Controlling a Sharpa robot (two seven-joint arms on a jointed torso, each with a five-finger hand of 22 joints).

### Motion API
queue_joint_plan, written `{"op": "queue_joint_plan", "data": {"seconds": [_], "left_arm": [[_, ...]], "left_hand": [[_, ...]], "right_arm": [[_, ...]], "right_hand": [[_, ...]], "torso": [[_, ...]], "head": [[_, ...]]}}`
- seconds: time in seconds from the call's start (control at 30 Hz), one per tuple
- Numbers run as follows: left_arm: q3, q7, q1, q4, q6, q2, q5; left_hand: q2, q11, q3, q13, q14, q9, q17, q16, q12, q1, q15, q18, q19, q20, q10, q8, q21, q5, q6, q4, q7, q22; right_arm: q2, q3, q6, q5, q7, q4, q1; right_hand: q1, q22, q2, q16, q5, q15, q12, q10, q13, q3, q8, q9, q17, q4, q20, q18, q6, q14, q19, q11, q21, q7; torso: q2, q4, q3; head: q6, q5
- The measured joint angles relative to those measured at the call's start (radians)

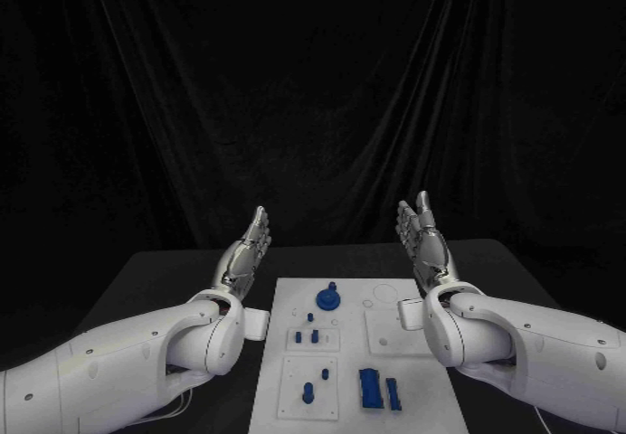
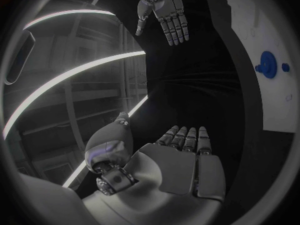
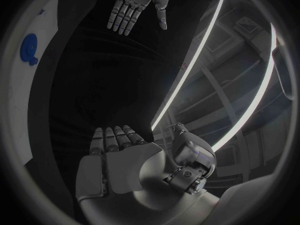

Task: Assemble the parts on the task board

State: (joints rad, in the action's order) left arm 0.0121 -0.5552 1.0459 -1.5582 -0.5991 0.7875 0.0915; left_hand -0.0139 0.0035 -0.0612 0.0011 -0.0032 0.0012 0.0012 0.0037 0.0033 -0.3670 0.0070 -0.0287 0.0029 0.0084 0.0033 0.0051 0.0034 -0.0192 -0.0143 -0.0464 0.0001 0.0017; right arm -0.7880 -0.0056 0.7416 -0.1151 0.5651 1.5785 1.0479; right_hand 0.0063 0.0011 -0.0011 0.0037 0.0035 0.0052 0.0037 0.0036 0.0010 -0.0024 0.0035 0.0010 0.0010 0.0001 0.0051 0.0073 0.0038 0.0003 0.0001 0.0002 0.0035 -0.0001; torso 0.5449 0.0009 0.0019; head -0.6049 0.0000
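Both hands are raised with fingers straight and spread, holding nothing: the left hand point(image 1: 248, 249) off the task board's point(image 1: 294, 411) left edge, the right hand point(image 1: 424, 240) off its right. The blue parts point(image 1: 378, 389) lie below and between them; the upright round knob point(image 1: 327, 297) stands about equally near either hand.

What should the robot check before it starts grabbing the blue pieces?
1. Left hand empty, fingers apart: ok.
2. Right hand empty, fingers apart: ok.
3. Both hands raised off the board, touching nothing: ok.
4. Round blue part at the board's far end, unobstructed: ok.
5. Two long blue parts lying at the near end, in plain sight: ok.
6. Whether the small pegs are already seated in their holes: cannot tell.
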Motion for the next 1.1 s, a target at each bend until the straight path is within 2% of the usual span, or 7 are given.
{"op": "queue_joint_plan", "data": {"seconds": [0.07,0.17,0.23,0.3,0.7,0.87,1.1], "left_arm": [[-0.006,0.010,0.000,-0.005,-0.044,-0.003,-0.021],[-0.010,0.021,0.001,-0.008,-0.088,-0.005,-0.043],[-0.011,0.026,0.001,-0.009,-0.106,-0.006,-0.052],[-0.011,0.031,0.001,-0.009,-0.121,-0.006,-0.061],[-0.011,0.043,0.001,-0.009,-0.153,-0.006,-0.081],[-0.011,0.044,0.001,-0.009,-0.158,-0.006,-0.085],[-0.011,0.045,0.001,-0.009,-0.161,-0.006,-0.087]], "left_hand": [[0.003,0.000,0.015,0.000,0.000,0.000,0.000,0.000,0.000,0.029,0.000,0.000,0.000,0.000,0.000,0.000,0.000,0.001,0.000,0.015,0.000,0.000],[0.008,0.000,0.032,0.000,0.000,0.000,0.000,0.000,0.000,0.069,0.000,0.000,-0.004,-0.004,0.000,0.000,0.000,0.009,0.001,0.028,0.000,0.000],[0.009,0.000,0.041,0.000,0.000,0.000,0.000,0.000,0.000,0.096,0.000,0.016,-0.004,-0.004,0.000,0.000,0.000,0.009,0.007,0.035,0.000,0.000],[0.010,0.000,0.044,0.000,0.000,0.000,0.000,0.000,0.000,0.117,0.000,0.016,-0.004,-0.004,0.000,0.000,0.000,0.011,0.007,0.038,0.000,0.000],[0.014,0.000,0.053,0.000,0.000,0.000,0.001,0.000,0.000,0.216,0.000,0.015,-0.004,-0.004,0.000,0.000,0.000,0.013,0.007,0.046,0.000,-0.001],[0.014,0.000,0.058,0.001,0.000,0.000,0.000,0.000,0.000,0.356,0.000,0.015,-0.004,-0.004,0.000,0.000,0.000,0.013,0.007,0.046,0.000,-0.001],[0.014,0.000,0.058,0.000,0.000,0.000,0.000,0.000,0.000,0.361,0.000,0.015,-0.004,-0.004,0.000,0.000,0.000,0.013,0.007,0.046,0.000,-0.001]], "right_arm": [[0.006,0.004,0.004,0.033,-0.008,-0.006,0.000],[0.008,0.005,0.008,0.064,-0.017,-0.008,0.001],[0.008,0.005,0.010,0.076,-0.021,-0.009,0.001],[0.008,0.005,0.012,0.086,-0.025,-0.009,0.001],[0.008,0.005,0.016,0.110,-0.033,-0.009,0.001],[0.008,0.005,0.017,0.114,-0.035,-0.009,0.001],[0.008,0.005,0.018,0.116,-0.036,-0.009,0.001]], "right_hand": [[0.000,0.000,0.000,0.000,0.000,0.000,0.000,0.000,0.000,0.000,0.000,0.000,0.000,0.000,0.000,0.000,0.000,0.000,0.000,0.000,0.000,0.000],[0.000,0.000,0.000,0.000,0.000,0.000,0.000,0.000,0.000,0.000,0.000,0.000,0.000,0.000,0.000,0.000,0.000,0.000,0.000,0.000,0.000,0.000],[0.000,0.000,0.000,0.000,0.000,0.000,0.000,0.000,0.000,0.000,0.000,0.000,0.000,0.000,0.000,0.000,0.000,0.000,0.000,0.000,0.000,0.000],[0.000,0.000,0.000,0.000,0.000,0.000,0.000,0.000,0.000,0.000,0.000,0.000,0.000,0.000,0.000,0.000,0.000,0.000,0.000,0.000,0.000,0.000],[0.000,0.000,0.000,0.000,0.000,0.000,0.000,0.000,0.000,0.000,0.000,0.000,0.000,0.000,0.000,0.000,0.000,0.000,0.000,0.000,0.000,0.000],[0.000,0.000,0.000,0.000,0.000,0.000,0.000,0.000,0.000,0.000,0.000,0.001,0.000,0.000,0.000,0.000,0.000,0.000,0.000,0.000,0.000,0.000],[0.000,0.000,0.000,0.000,0.000,0.000,0.000,0.000,0.000,0.000,0.000,0.001,0.000,0.000,0.000,0.000,0.000,0.000,0.000,0.000,0.000,0.000]], "torso": [[0.000,-0.0003,-0.0008],[0.000,-0.0007,-0.0012],[-0.001,-0.0007,-0.0015],[-0.001,-0.0007,-0.0016],[-0.001,-0.0009,-0.0019],[-0.001,-0.0010,-0.0019],[-0.001,-0.0010,-0.0019]], "head": [[0.003,0.000],[0.004,0.000],[0.005,0.000],[0.005,0.000],[0.005,0.000],[0.005,0.000],[0.005,0.000]]}}
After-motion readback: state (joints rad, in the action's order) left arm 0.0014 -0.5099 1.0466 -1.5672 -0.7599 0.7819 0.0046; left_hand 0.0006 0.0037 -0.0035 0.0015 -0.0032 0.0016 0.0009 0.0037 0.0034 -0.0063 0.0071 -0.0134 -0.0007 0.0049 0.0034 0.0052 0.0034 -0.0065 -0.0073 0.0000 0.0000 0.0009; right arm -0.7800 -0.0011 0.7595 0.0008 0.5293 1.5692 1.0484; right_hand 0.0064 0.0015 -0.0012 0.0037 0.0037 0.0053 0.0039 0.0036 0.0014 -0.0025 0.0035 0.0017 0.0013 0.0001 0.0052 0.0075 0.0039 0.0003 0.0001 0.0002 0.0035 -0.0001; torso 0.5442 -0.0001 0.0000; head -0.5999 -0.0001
